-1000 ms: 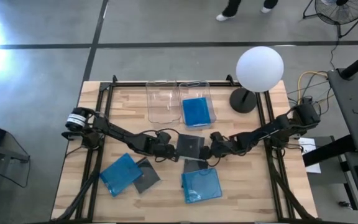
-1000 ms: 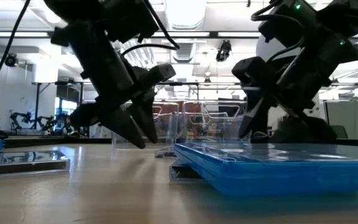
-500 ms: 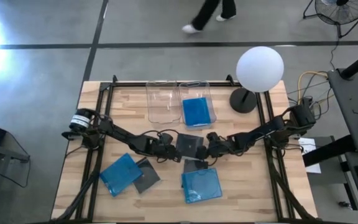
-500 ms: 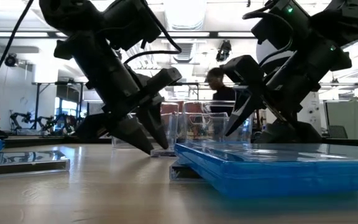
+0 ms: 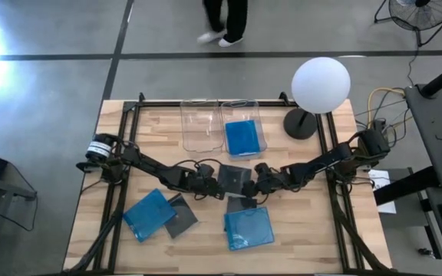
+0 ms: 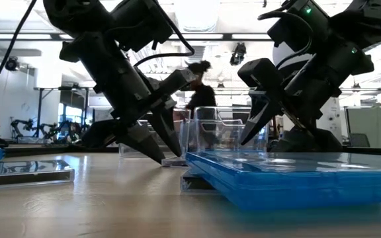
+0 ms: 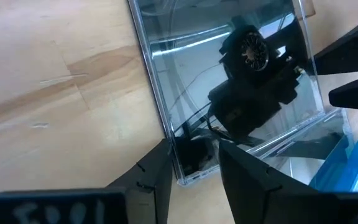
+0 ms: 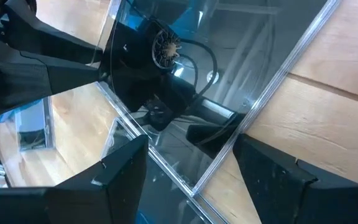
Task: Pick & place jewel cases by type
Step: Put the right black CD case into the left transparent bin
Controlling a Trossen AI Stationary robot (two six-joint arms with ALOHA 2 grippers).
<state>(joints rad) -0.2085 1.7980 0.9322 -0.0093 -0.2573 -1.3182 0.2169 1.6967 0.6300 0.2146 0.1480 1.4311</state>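
A dark jewel case (image 5: 235, 177) with a glossy lid lies flat at the table's middle, between both grippers. My left gripper (image 5: 216, 186) is open and low at the case's near-left corner (image 7: 185, 174), which shows between its fingers. My right gripper (image 5: 257, 182) is open wide at the near-right corner (image 8: 194, 190), hovering just above it. A second dark case (image 5: 239, 203) lies partly under a blue case (image 5: 249, 228). Another blue case (image 5: 148, 213) and dark case (image 5: 182, 218) lie near-left. One blue case (image 5: 242, 138) sits in the right bin. My left gripper (image 7: 196, 148) has its fingers on either side of the dark case's near-left corner, slanting down from the table's left with the tips at table level (image 6: 162, 157). Whether the fingers touch the case, I cannot tell.
Two clear bins stand at the far edge, the left one (image 5: 201, 125) holding nothing visible. A white globe lamp (image 5: 321, 84) stands far-right. A black frame (image 5: 121, 153) runs around the table. A person (image 5: 225, 19) walks beyond the far edge.
My left gripper has moved right and down until its fingertips reached the table at the dark case's corner. My right gripper has barely moved. A person has walked across behind the table. The cases have stayed put.
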